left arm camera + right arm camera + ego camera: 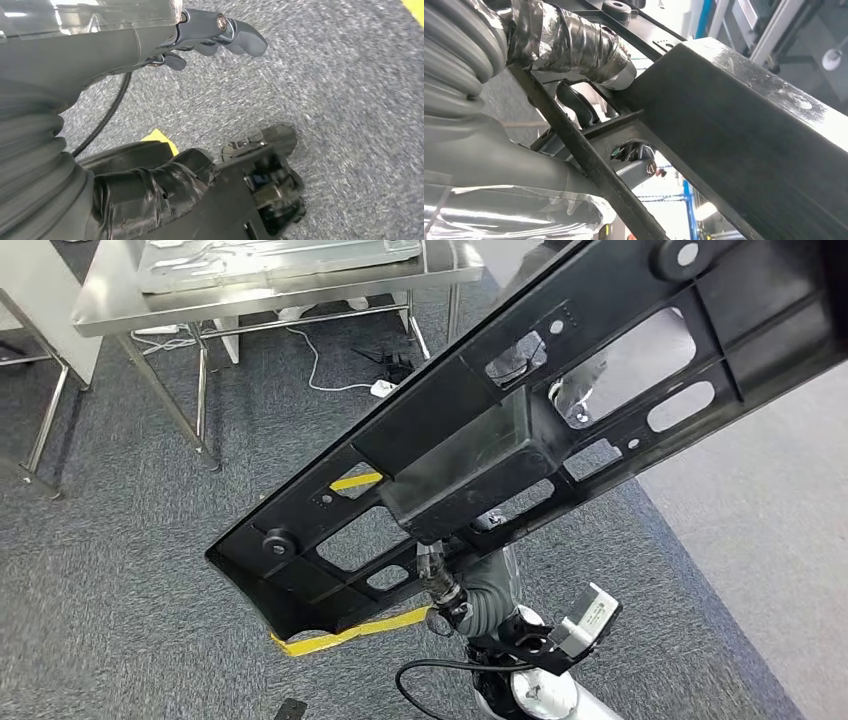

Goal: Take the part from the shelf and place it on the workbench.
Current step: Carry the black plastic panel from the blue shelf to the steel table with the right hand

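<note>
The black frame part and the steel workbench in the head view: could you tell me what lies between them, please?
Bare grey carpet separates the black frame part from the steel workbench, with a white cable trailing on the floor under the bench; the head view shows this.

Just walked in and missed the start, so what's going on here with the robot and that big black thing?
The robot is carrying a long black plastic part, a flat frame with cutouts and a boxy middle section, tilted above the grey carpet. Its right hand grips the frame, fingers hooked through an opening. The left hand hangs over the floor holding nothing, fingers nearly straight. A steel workbench stands ahead at the upper left of the head view, and the part has not been set on it yet.
</note>
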Available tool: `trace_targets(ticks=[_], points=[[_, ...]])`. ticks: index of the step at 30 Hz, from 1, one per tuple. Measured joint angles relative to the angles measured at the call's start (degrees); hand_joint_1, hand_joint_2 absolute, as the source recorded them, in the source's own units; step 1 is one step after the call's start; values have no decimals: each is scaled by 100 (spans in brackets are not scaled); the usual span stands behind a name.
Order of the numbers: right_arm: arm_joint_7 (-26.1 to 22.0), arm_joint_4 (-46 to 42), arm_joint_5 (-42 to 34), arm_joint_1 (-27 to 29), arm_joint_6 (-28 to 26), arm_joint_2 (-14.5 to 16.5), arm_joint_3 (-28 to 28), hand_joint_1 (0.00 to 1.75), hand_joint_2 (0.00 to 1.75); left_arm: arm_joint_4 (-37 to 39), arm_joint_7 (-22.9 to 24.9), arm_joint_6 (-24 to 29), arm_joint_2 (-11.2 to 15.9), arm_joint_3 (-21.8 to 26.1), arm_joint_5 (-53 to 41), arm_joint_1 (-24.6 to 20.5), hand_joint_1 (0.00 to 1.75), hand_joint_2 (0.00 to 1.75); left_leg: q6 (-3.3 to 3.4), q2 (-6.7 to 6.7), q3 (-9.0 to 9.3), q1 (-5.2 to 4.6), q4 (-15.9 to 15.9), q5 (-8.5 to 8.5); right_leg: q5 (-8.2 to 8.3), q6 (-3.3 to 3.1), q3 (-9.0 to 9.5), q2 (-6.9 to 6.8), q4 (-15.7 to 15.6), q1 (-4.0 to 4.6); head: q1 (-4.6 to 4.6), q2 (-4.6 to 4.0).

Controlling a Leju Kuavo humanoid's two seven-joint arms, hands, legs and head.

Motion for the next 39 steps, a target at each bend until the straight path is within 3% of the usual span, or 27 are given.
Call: trace_targets(ticks=[1, 3, 5, 6, 7, 8, 9, 10, 12, 14, 17, 19, 21, 22, 24, 25, 27, 28, 31, 33, 36, 37, 38, 39], points=[[-7, -1, -5, 0, 0, 0, 0, 175, 175, 1, 13, 1, 1, -1, -1, 11, 0, 175, 27, -64, 24, 14, -26, 2, -32, 35, 21, 19, 12, -7, 7, -1], [-24, -3, -17, -4, -1, 1, 0, 175, 175, 1, 33, 4, 1, -2, -2, 22, 0, 175, 85, -168, 85, 46, -81, 13, -231, 76, -91, 232, 309, -22, 36, -1], [-34, -2, -34, 7, -16, -1, 0, 175, 175, 0, 38, 6, 0, -2, -2, 12, 0, 175, 132, -250, 105, 41, -90, 6, -535, 77, -464, 494, 1001, -28, 67, 0], [-35, -1, -48, 20, -33, -2, 0, 175, 175, 0, 38, 6, 0, -2, -2, 6, 0, 175, 151, -293, 108, 32, -86, 0, -625, 71, -668, 551, 1328, -25, 76, 0], [-44, 1, -77, 35, -50, -2, 0, 175, 175, 0, 38, 6, 1, -2, -2, 6, 0, 175, 161, -342, 114, 22, -79, -11, -608, 61, -808, 579, 1500, -24, 79, 0], [-66, 1, -124, 45, -61, -2, 0, 175, 175, 1, 37, 5, 1, -2, -1, 11, 0, 175, 165, -389, 123, 16, -68, -25, -484, 45, -854, 591, 1474, -23, 79, 0], [-101, 1, -191, 50, -67, -2, 0, 175, 175, 1, 33, 4, 1, -2, 1, 17, 0, 175, 164, -428, 137, 11, -53, -44, -267, 24, -796, 600, 1242, -20, 80, 0], [-145, 1, -272, 53, -65, -1, 0, 175, 175, 1, 27, -2, 1, -2, 5, 23, 0, 175, 156, -459, 150, 10, -37, -66, -27, -6, -674, 620, 882, -14, 80, 0], [-224, 4, -416, 57, -59, 1, 0, 175, 175, 0, 1, -22, 1, -2, 26, 27, 0, 175, 122, -500, 143, -2, 0, -104, 239, -59, -446, 680, 290, 9, 79, 0], [-262, 11, -498, 68, -49, 3, 0, 175, 175, 0, -23, -49, 2, -2, 48, 35, 0, 175, 67, -520, 118, -4, 4, -107, 249, -92, -380, 719, 118, 33, 79, 0], [-279, 19, -537, 74, -17, 18, 0, 175, 175, 0, -48, -80, 15, -3, 62, 49, 0, 175, -21, -489, 109, -10, 57, -173, 274, -153, -314, 699, 25, -17, 65, 0], [-291, 27, -548, 73, 2, 37, 0, 175, 175, 0, -61, -92, 26, -4, 67, 43, 0, 175, -90, -390, -102, 15, 530, -430, 272, -198, -257, 660, -17, -44, 27, 0], [-297, 44, -557, 80, 8, 45, 0, 175, 175, 1, -68, -105, 26, -4, 68, 42, 0, 175, -153, -314, -474, 55, 1241, -708, 250, -224, -241, 620, -13, -41, 4, 0], [-297, 55, -561, 84, 9, 45, 0, 175, 175, 0, -70, -111, 27, -4, 69, 50, 0, 175, -175, -297, -593, 74, 1437, -731, 238, -227, -235, 607, -7, -41, 3, 0], [-300, 72, -564, 86, 10, 46, 0, 175, 175, 1, -73, -120, 31, -4, 76, 61, 0, 175, -200, -272, -520, 101, 1219, -485, 206, -208, -216, 597, 15, -50, 2, 0], [-305, 77, -564, 85, 11, 46, 0, 175, 175, 1, -74, -121, 34, -4, 80, 60, 0, 175, -200, -251, -342, 108, 852, -282, 181, -189, -199, 595, 31, -57, 2, 0], [-316, 83, -565, 83, 18, 48, 0, 175, 175, 0, -79, -126, 38, -4, 83, 47, 0, 175, -168, -214, -21, 97, 229, -76, 135, -135, -176, 591, 56, -55, 4, 0], [-321, 84, -566, 81, 24, 48, 0, 175, 175, 0, -81, -129, 38, -4, 84, 43, 0, 175, -139, -207, 67, 83, 61, -59, 120, -101, -169, 589, 58, -48, 8, 0], [-327, 86, -567, 75, 37, 48, 0, 175, 175, 1, -86, -136, 39, -5, 91, 50, 0, 175, -33, -232, 112, 65, -16, -91, 91, 5, -146, 583, 33, -37, 17, 0], [-330, 89, -567, 67, 40, 49, 0, 175, 175, 1, -91, -137, 39, -6, 100, 45, 0, 175, 45, -239, 174, 82, -72, -91, -35, 58, -213, 587, 230, -44, 33, 0], [-360, 99, -580, 82, 70, 48, 0, 175, 175, 1, -93, -143, 39, -6, 103, 38, 0, 175, 133, -248, 224, 77, -93, -128, -439, 83, -752, 603, 1236, -35, 79, 0], [-385, 109, -591, 107, 90, 46, 0, 175, 175, 1, -92, -146, 40, -6, 104, 47, 0, 175, 144, -256, 237, 72, -91, -145, -483, 83, -929, 606, 1500, -34, 85, 0], [-412, 122, -602, 136, 114, 44, 0, 175, 175, 1, -92, -147, 41, -6, 105, 60, 0, 175, 147, -267, 257, 69, -88, -165, -410, 79, -1013, 607, 1566, -35, 85, 0], [-437, 133, -609, 158, 132, 43, 0, 175, 175, 1, -92, -149, 42, -6, 106, 72, 0, 175, 143, -282, 287, 67, -83, -189, -233, 69, -988, 607, 1417, -35, 86, 0]])
